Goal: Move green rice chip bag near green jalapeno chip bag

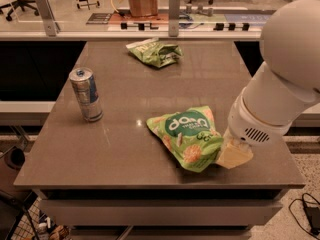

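The green rice chip bag (pixel 186 134) is large and lime green with a dark round logo. It lies at the front right of the table, its near right corner raised. My gripper (pixel 227 153) is at that corner, below the big white arm (pixel 280 84), and is shut on the bag's edge; one cream finger (pixel 235 155) shows. The green jalapeno chip bag (pixel 155 52) is smaller and duller with a white band. It lies at the far middle of the table, well apart from the rice chip bag.
A silver and blue can (pixel 86 94) stands upright at the table's left. The brown table (pixel 125 149) ends close in front of the gripper and to its right. A glass partition and a counter with a paper bag (pixel 142 1) lie behind the far edge.
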You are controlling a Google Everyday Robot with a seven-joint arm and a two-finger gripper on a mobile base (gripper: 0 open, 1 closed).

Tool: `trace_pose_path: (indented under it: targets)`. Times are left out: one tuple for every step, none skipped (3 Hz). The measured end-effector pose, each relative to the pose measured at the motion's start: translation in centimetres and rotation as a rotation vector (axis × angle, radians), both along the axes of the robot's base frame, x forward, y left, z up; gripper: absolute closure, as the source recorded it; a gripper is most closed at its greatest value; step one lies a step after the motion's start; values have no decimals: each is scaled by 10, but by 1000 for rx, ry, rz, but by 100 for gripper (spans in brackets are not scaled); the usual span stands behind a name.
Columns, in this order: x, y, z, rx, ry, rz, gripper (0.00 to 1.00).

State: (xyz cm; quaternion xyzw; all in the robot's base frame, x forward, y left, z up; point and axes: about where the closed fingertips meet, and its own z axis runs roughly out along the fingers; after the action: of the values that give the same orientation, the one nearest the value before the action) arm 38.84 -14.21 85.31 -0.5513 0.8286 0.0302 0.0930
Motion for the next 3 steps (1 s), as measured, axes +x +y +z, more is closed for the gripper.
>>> trace_pose_path:
  targets:
    - [0,0,1,-1,-2,1,100]
    - [0,1,1,-1,-4,1,82]
    - [-1,1,2,-2,-6,2,58]
